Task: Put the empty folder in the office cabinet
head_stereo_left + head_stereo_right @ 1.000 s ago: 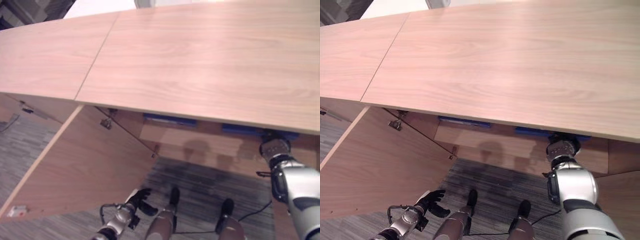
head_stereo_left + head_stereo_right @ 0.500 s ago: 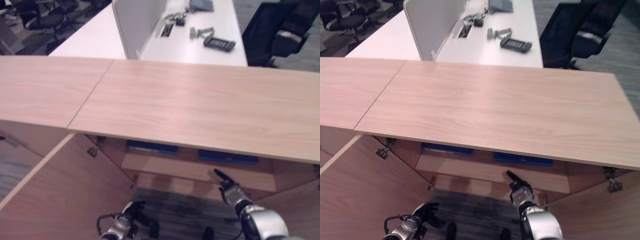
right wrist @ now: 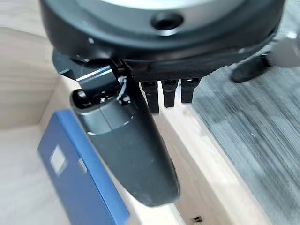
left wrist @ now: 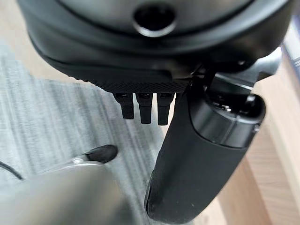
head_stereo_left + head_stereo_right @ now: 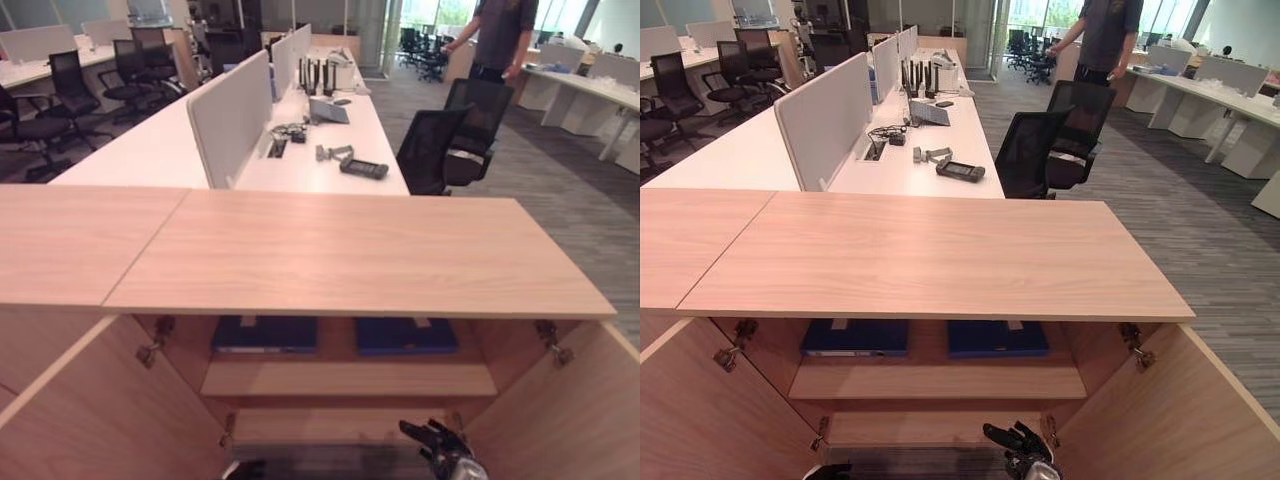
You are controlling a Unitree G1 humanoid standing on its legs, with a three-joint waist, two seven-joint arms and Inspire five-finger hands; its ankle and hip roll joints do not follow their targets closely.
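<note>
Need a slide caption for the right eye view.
Open office cabinet with two blue folders on its upper shelf; robot's right hand open below, both doors swung wide.

I'm looking at an open-plan office: rows of white desks (image 5: 910, 160) with grey divider screens (image 5: 825, 120), black mesh chairs (image 5: 1035, 150), grey carpet (image 5: 1210, 230), a person (image 5: 1105, 35) standing at the back. Low wood cabinet (image 5: 930, 255) up front, doors open.

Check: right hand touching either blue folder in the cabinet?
Apart. In the right eye view the right hand hangs low before the cabinet, with a bare shelf between it and both blue folders.
</note>
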